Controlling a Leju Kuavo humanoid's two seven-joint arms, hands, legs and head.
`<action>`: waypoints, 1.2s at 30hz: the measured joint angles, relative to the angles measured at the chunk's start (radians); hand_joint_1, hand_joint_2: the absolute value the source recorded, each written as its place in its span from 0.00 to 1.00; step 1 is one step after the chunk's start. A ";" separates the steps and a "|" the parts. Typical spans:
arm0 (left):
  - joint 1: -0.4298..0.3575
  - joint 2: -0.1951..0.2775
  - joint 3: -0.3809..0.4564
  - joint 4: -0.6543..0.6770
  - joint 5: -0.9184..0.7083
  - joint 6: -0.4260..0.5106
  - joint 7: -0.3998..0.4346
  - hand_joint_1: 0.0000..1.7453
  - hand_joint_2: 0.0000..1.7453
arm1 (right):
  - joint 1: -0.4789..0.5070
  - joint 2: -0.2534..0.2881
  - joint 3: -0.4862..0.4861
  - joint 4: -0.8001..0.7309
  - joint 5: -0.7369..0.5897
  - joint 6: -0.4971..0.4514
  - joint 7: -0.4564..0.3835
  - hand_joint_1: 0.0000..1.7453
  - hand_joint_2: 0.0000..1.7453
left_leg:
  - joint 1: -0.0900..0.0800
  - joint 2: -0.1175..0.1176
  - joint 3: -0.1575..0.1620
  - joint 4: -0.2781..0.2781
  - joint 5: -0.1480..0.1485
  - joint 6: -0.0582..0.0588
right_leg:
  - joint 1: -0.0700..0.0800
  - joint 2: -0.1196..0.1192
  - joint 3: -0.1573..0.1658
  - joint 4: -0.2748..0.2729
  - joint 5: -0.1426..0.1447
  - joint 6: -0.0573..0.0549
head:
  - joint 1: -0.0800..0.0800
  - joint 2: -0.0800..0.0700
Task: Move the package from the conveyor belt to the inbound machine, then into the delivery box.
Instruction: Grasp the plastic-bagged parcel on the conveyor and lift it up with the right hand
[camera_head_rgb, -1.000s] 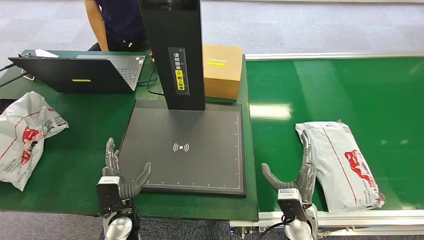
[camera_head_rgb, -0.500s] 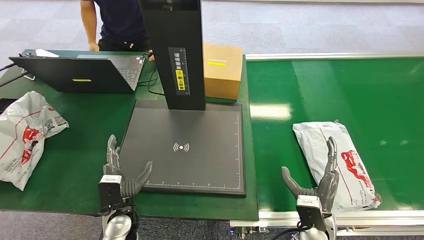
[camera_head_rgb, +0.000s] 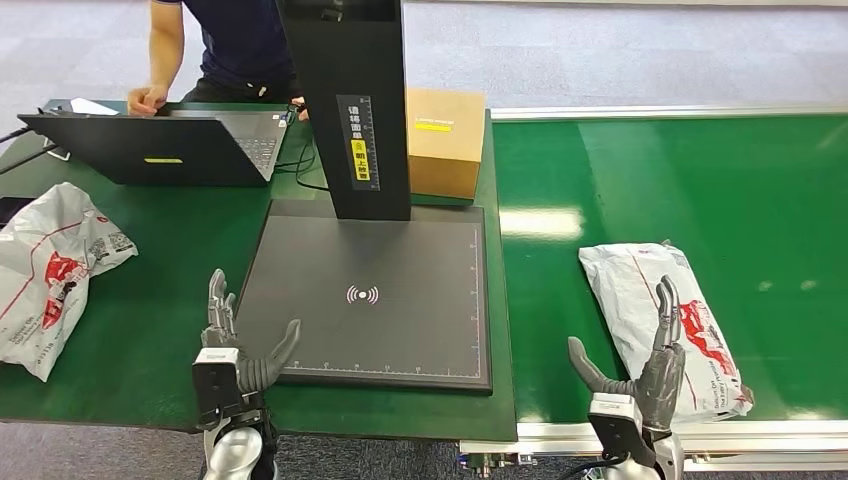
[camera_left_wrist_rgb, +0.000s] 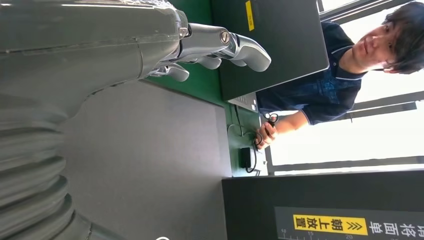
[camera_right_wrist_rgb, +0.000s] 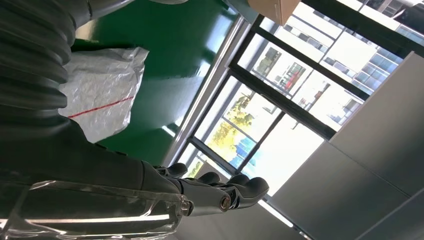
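My right hand (camera_head_rgb: 655, 362): raised over the near edge of the conveyor belt (camera_head_rgb: 760, 180), fingers spread and upright, thumb out to the side, holding nothing. In the head view my fingers overlap the near end of the package; I cannot tell whether they touch it.

My left hand (camera_head_rgb: 232, 345): empty too, fingers apart and pointing up, thumb reaching toward the near left corner of the scanner plate. It sits at the front of the green table (camera_head_rgb: 150, 300).

Package (camera_head_rgb: 660, 310): a white plastic mailer with red print, lying flat on the belt near its front rail, just beyond my right hand. My right wrist view shows its crinkled white surface (camera_right_wrist_rgb: 102, 90) with a thin red line on the green belt.

Inbound machine (camera_head_rgb: 380, 290): flat dark plate with a white signal mark in the middle, black upright column (camera_head_rgb: 350, 100) at its back bearing a yellow label.

Cardboard box (camera_head_rgb: 445, 140): stands behind the plate, beside the column.

Second mailer (camera_head_rgb: 50, 270): white with red print, at the left side of the table, well apart from my left hand.

Laptop (camera_head_rgb: 160, 145): open, at the far left of the table.

Person (camera_head_rgb: 235, 45): in a dark shirt behind the laptop, one hand resting at its far edge.
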 joint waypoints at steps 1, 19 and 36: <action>0.001 0.000 0.000 0.000 -0.001 0.000 0.000 0.00 1.00 | 0.001 0.000 -0.001 0.000 0.009 -0.006 0.002 0.00 1.00 | 0.000 0.000 0.000 0.000 0.000 0.000 | 0.000 0.000 0.000 0.000 0.000 0.000 | 0.000 0.000; 0.001 0.000 -0.018 0.002 0.000 -0.012 0.000 0.00 1.00 | 0.024 0.000 -0.026 -0.014 0.051 -0.051 0.044 0.00 1.00 | 0.000 0.000 0.000 0.000 0.000 0.000 | 0.000 0.000 0.000 0.000 0.000 0.000 | 0.000 0.000; -0.003 -0.007 -0.018 0.006 -0.038 -0.008 0.000 0.00 1.00 | 0.026 0.000 -0.075 -0.014 0.058 -0.050 0.066 0.00 1.00 | 0.000 0.000 0.000 0.000 0.000 0.000 | 0.000 0.000 0.000 0.000 0.000 0.000 | 0.000 0.000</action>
